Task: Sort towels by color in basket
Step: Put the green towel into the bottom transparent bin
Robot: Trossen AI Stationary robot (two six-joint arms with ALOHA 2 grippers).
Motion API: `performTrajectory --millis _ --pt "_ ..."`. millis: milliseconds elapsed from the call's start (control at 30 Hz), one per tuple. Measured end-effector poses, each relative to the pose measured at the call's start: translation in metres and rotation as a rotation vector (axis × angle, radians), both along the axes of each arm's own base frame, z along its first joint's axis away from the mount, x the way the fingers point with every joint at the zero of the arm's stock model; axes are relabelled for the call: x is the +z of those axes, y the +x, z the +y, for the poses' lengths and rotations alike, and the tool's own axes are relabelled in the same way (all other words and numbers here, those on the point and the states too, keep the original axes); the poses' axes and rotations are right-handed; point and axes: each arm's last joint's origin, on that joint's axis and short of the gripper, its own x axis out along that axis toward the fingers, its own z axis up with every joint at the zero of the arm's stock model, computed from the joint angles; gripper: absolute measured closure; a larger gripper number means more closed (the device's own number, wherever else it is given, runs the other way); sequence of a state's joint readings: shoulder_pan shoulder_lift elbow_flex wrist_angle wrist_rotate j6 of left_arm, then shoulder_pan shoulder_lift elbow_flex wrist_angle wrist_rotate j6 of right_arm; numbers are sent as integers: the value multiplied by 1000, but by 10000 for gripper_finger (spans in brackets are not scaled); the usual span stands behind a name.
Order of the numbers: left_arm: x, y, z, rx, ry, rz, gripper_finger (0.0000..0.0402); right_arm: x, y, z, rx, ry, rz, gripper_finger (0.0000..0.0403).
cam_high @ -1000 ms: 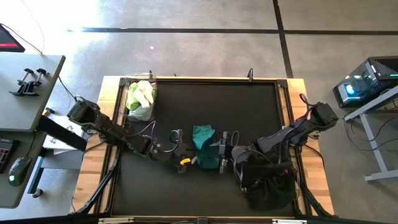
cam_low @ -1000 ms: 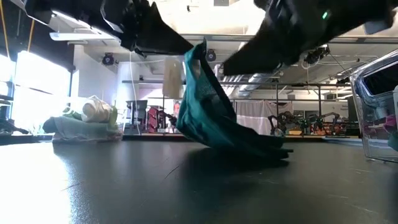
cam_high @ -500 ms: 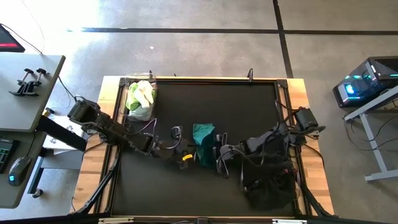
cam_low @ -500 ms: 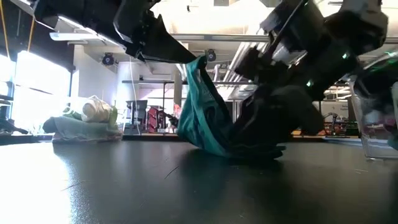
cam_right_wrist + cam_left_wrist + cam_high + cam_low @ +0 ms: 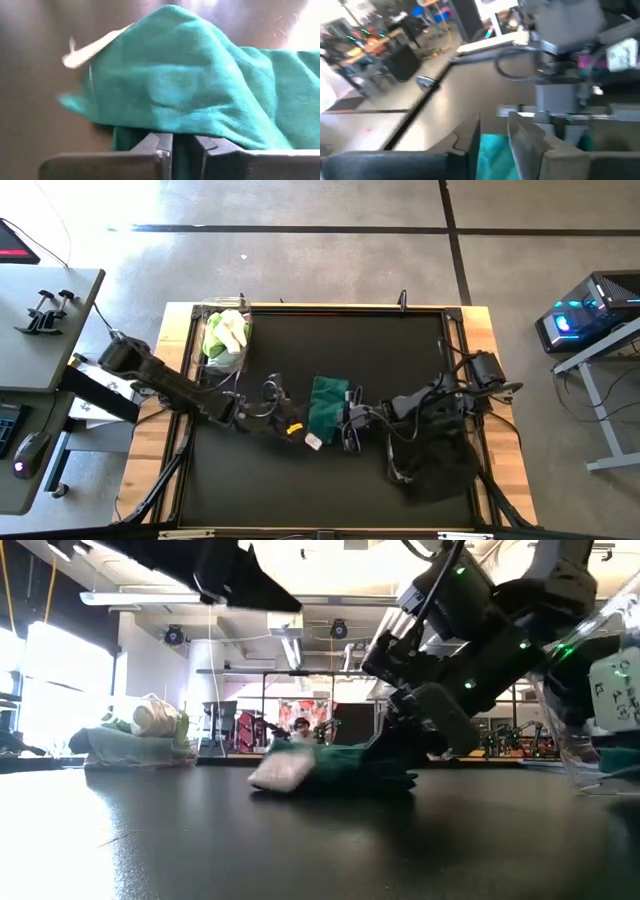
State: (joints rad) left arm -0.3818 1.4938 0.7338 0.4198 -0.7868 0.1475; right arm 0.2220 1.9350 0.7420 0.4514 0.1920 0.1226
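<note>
Beside the teal towel (image 5: pixel 326 402), left end effector (image 5: pixel 291 423); lime towels (image 5: pixel 226 333) well apart.

Open mat (image 5: pixel 340 345) across upper centre, teal towel (image 5: pixel 326 404) mid-frame between both grippers, baskets upper left (image 5: pixel 225 338) and lower right (image 5: pixel 440 470)

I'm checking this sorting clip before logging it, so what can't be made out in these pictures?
- Contents of the right basket, high view: too dark, partly under the right arm.
- Left pincer opening: blurred in left wrist view, too small from above.
- White patch on the teal towel, low view: tag or second cloth, unclear.
- Left basket: lower towels buried.
</note>
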Motion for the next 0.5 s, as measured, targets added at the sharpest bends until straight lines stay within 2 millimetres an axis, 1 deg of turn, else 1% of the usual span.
performTrajectory --millis 67,133,167,233,300,400,500 --pt "10 -8 -3 19 11 -20 300 11 -3 5 12 -3 -18 379" --pt "20 -16 -6 22 11 -38 291 25 -8 11 37 -25 -33 378" --pt "24 -20 -7 23 15 -40 289 36 -10 14 45 -51 -71 383" --pt "30 -27 -9 23 15 -41 287 69 -13 23 49 -107 -203 393" --pt "34 -34 -11 31 -2 -42 287 102 -22 34 49 -169 -323 395" --pt "33 -40 -12 39 -40 -26 287 141 -49 54 51 -227 -431 392" --pt "25 -44 -14 46 -63 20 287 186 -84 73 88 -198 -475 396"
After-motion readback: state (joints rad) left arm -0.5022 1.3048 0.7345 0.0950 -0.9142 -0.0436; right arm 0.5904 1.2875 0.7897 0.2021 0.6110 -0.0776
